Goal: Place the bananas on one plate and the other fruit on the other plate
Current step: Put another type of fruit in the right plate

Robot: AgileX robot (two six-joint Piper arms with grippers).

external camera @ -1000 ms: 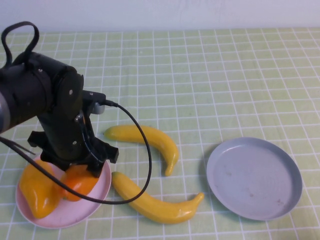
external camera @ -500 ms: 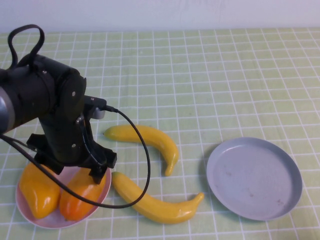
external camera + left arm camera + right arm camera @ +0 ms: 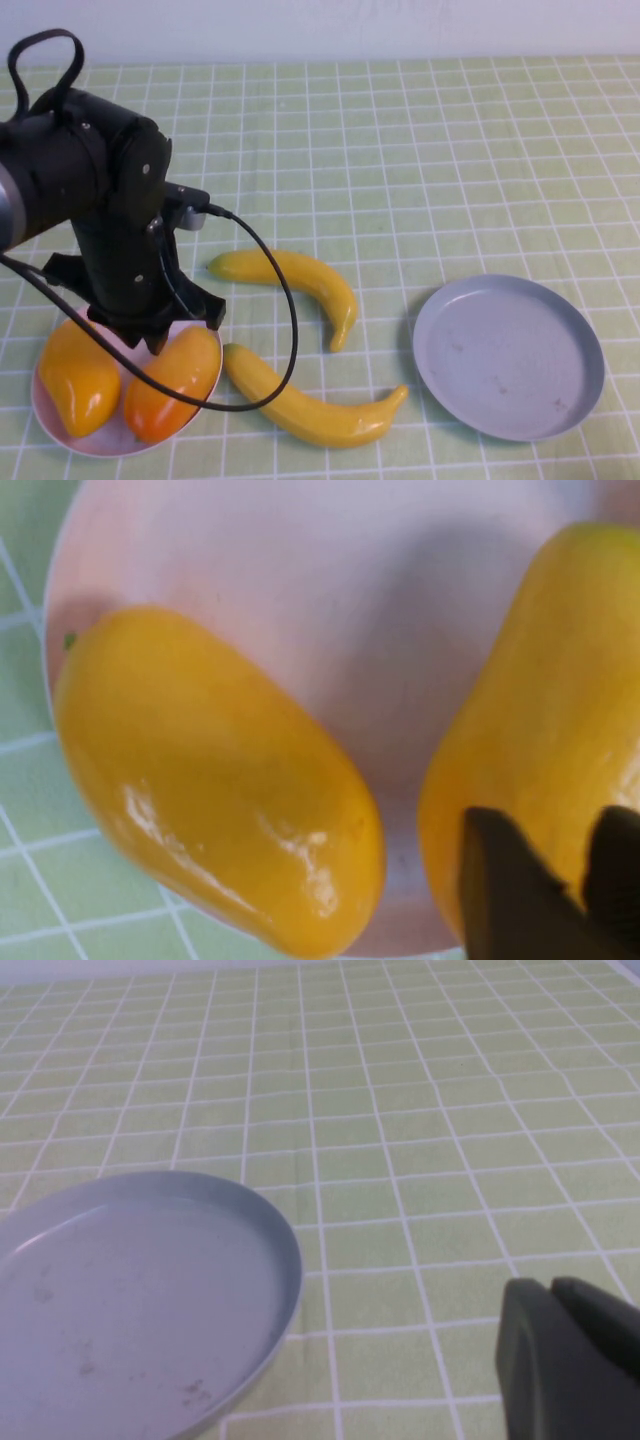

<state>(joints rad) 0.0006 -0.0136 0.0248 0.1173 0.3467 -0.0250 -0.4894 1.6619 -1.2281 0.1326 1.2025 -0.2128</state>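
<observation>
Two mangoes lie side by side on the pink plate point(image 3: 112, 441) at the front left: a yellow-orange one point(image 3: 75, 385) and an orange-red one point(image 3: 172, 383). My left gripper point(image 3: 160, 338) hangs just above the orange-red one, apart from it. In the left wrist view the left gripper point(image 3: 560, 880) is open and empty over one mango point(image 3: 540, 710), with the other mango point(image 3: 220, 790) beside it on the plate point(image 3: 330, 600). Two bananas point(image 3: 295, 280) point(image 3: 310, 405) lie on the cloth. The grey-blue plate point(image 3: 510, 355) is empty. My right gripper point(image 3: 548, 1290) is shut beside that plate point(image 3: 130, 1300).
A green checked cloth point(image 3: 420, 160) covers the table. The left arm's black cable point(image 3: 285, 330) loops down over the cloth and across the near banana. The right arm is out of the high view.
The orange-red mango has gone from under the left gripper's fingers to lying flat on the pink plate beside the yellow one. The left gripper has lifted off it and moved back a little.
</observation>
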